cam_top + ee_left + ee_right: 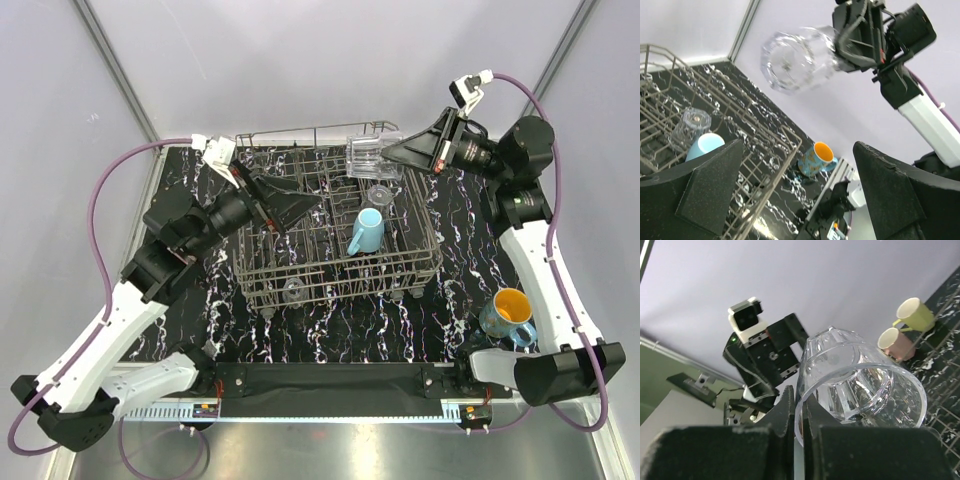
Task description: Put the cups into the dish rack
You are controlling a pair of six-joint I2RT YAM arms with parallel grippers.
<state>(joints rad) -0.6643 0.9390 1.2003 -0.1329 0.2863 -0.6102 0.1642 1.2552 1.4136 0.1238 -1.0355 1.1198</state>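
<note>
Your right gripper (388, 157) clamps a clear faceted glass (362, 156), tipped sideways above the dish rack (300, 282); your left gripper (306, 200) gapes empty.

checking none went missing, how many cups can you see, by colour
yellow mug: 1
pink mug: 1
light blue mug: 1
teal mug, orange inside: 1
clear glasses: 3, the held glass and two racked glasses
total: 7 clearly seen
</note>
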